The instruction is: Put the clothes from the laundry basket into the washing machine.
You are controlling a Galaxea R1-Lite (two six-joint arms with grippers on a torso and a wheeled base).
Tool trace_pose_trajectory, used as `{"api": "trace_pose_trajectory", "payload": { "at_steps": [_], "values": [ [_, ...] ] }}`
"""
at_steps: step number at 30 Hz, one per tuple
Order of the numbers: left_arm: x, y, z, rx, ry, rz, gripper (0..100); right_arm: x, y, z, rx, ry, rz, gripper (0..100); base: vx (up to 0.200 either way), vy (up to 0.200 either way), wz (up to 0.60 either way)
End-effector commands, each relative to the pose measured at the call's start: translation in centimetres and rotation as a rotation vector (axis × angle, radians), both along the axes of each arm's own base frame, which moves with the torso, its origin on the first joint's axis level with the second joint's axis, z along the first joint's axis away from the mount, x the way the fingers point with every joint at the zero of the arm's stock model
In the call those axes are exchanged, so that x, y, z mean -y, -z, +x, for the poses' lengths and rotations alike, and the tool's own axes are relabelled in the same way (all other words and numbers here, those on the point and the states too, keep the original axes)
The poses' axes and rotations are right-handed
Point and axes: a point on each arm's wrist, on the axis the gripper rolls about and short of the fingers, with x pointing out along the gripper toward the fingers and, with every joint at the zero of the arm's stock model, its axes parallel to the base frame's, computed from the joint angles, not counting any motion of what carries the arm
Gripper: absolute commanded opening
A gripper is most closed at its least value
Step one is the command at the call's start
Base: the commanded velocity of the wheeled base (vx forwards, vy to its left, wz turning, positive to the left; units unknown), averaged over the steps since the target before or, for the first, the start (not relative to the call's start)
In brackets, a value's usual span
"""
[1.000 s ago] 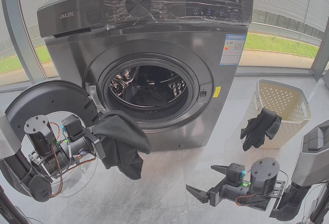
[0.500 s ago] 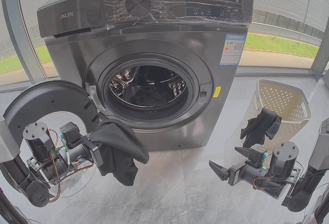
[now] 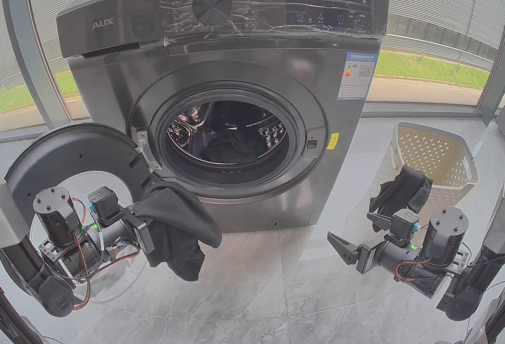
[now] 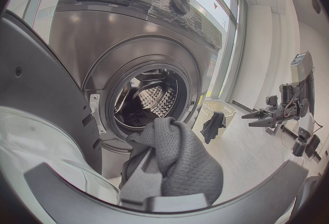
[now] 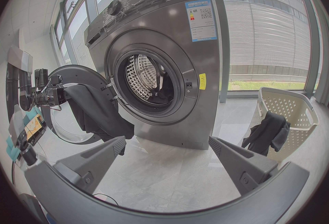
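Head cam: up high, faces forward and down, square on the washing machine (image 3: 226,72) front, mid range. Left wrist cam: low, close beside the open door (image 4: 41,91), looks up across the drum opening (image 4: 147,98) toward the laundry basket (image 4: 219,111), with the right gripper (image 4: 246,120) far off. Right wrist cam: low over the floor (image 5: 171,166), farther back, faces the machine's front at an angle from the basket side, with the left gripper (image 5: 64,94) far off by the door. All three share the drum opening, door and basket. Each wrist cam catches the other arm; head cam covers both.
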Motion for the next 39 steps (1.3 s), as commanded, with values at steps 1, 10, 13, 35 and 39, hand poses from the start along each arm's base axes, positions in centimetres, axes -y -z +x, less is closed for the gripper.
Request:
{"api": "trace_pose_trajectory", "payload": {
  "at_steps": [1, 10, 13, 35, 39],
  "values": [
    [0.0, 0.2, 0.0, -0.006, 0.0, 0.002, 0, -0.1, 0.0, 0.0, 0.003, -0.004, 0.002, 100, 0.0, 0.0, 0.0],
    [0.0, 0.4, 0.2, -0.015, 0.0, 0.004, 0, -0.1, 0.0, -0.1, 0.001, -0.014, 0.005, 100, 0.0, 0.133, 0.0],
    [0.0, 0.4, 0.1, -0.018, 0.0, 0.005, 0, -0.1, 0.0, -0.1, -0.002, -0.014, 0.004, 100, 0.0, 0.2, 0.0],
    [1.0, 1.7, 0.0, -0.065, 0.041, 0.037, 0, -0.6, 0.3, -0.3, -0.015, -0.031, 0.002, 100, 0.082, 0.0, 0.0],
    [1.0, 1.8, -0.1, -0.069, 0.04, 0.038, 0, -0.6, 0.3, -0.3, -0.015, -0.031, 0.002, 100, 0.0, 0.0, 0.0]
  ]
}}
